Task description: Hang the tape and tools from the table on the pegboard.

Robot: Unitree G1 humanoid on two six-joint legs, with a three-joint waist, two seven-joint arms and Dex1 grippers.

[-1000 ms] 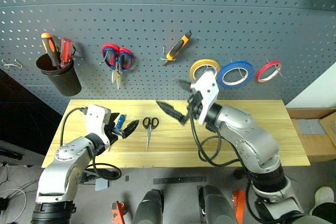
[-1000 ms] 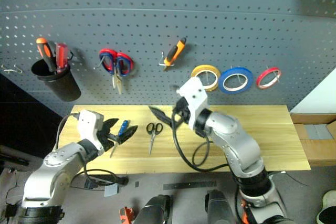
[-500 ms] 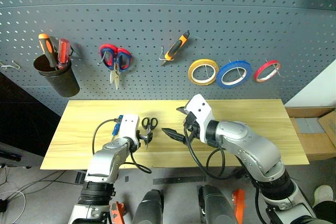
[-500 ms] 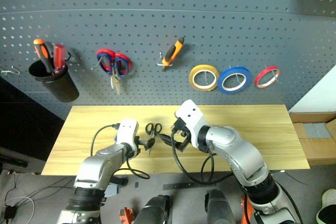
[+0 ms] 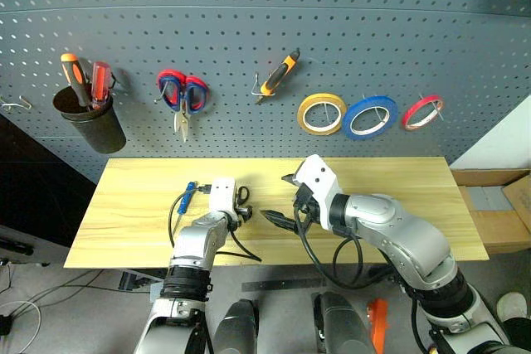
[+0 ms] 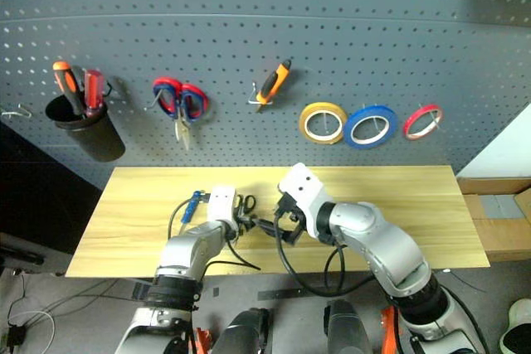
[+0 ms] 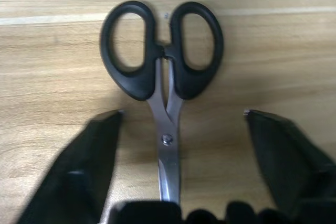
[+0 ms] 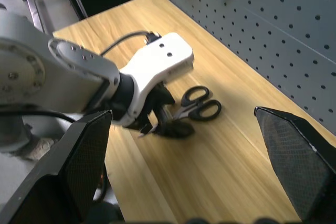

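The left gripper (image 7: 173, 124) has swung in from the table's (image 5: 398, 180) left edge, where it hovered by the blue-handled screwdriver (image 5: 188, 194) a second ago, and now sits over the black-handled scissors (image 7: 163, 72); its fingers (image 7: 89, 161) straddle the blades, spread and not yet touching them. The scissors lie flat on the wood, handles toward 12 o'clock, blades toward 6. The screwdriver lies at about 9 o'clock from the scissors, just beside the gripper. The right gripper (image 5: 280, 205) has dropped from in front of the pegboard (image 5: 249, 22) to hover at 3 o'clock of the scissors, jaws wide and empty. The blue tape (image 5: 371, 116) and the orange-handled utility knife (image 5: 278, 75) hang on the board.
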